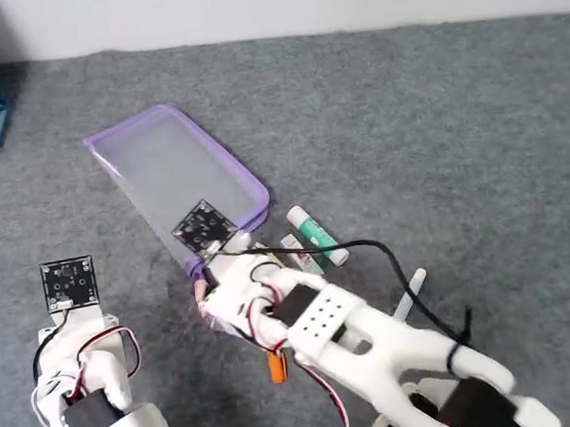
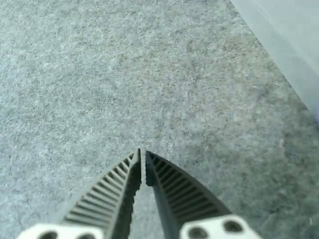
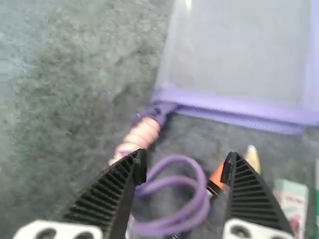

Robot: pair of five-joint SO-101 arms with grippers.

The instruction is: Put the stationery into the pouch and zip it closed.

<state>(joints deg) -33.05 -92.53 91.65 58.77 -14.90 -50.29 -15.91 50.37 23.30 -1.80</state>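
The see-through purple pouch [image 1: 166, 169] lies flat on the grey mat [image 1: 436, 110], and I can see nothing inside it. Its purple pull loop [image 3: 202, 191] with pink beads [image 3: 142, 135] sits at the end nearest the arms. The right gripper [image 3: 184, 164] hangs over that loop with its jaws wide apart, holding nothing. The glue stick [image 1: 317, 236] lies just beside the pouch and a white pen [image 1: 409, 296] lies farther off, both outside it. The left gripper [image 2: 143, 157] is pinched together on nothing, off to the side. I think the job has hardly begun. Everything needs putting in, then zipping.
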